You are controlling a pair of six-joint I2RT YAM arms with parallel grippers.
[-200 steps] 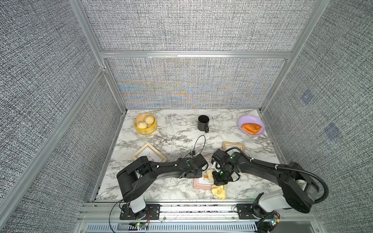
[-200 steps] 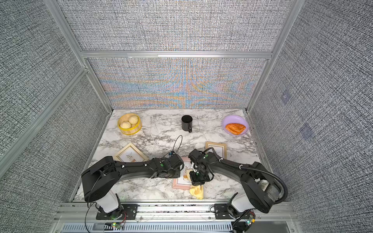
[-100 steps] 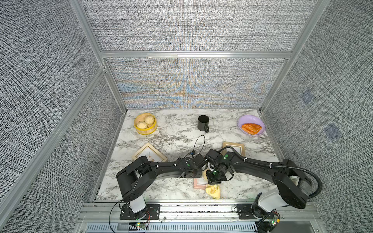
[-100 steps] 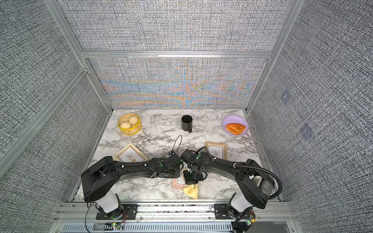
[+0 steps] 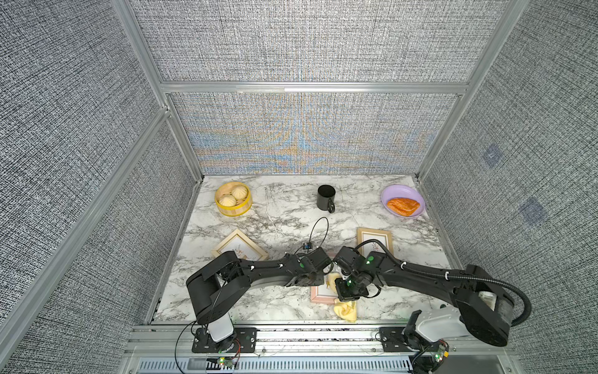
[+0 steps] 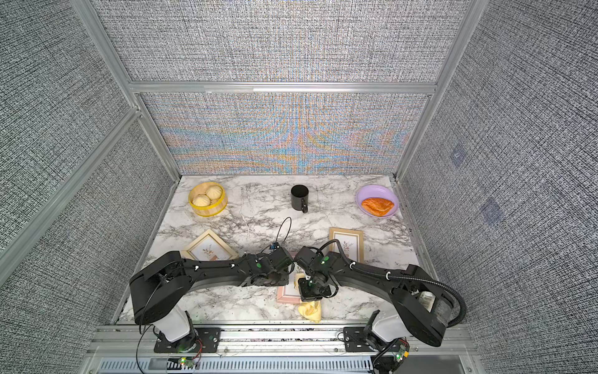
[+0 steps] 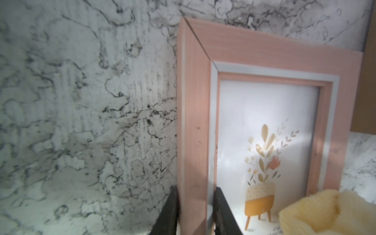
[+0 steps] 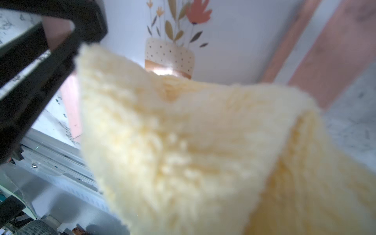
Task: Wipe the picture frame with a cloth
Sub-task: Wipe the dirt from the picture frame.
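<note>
A pink picture frame (image 5: 321,294) (image 6: 286,295) lies flat near the table's front middle. In the left wrist view my left gripper (image 7: 196,195) is shut on one side rail of the frame (image 7: 264,59), a finger on each side of it. The pale yellow cloth (image 5: 345,310) (image 6: 310,310) hangs from my right gripper (image 5: 350,288), which is shut on it over the frame's right part. The cloth (image 8: 193,146) fills the right wrist view, rests on the frame's glass and hides that gripper's fingers. A corner of the cloth (image 7: 329,211) shows in the left wrist view.
Two gold frames (image 5: 241,247) (image 5: 375,241) lie behind the arms. At the back stand a bamboo steamer with buns (image 5: 233,198), a black mug (image 5: 325,197) and a purple plate (image 5: 388,194) with an orange pastry. The table's front edge is just in front of the cloth.
My right gripper dragged the cloth leftward over the pink frame, then came back a little to the right. The left arm and the frame stayed put.
</note>
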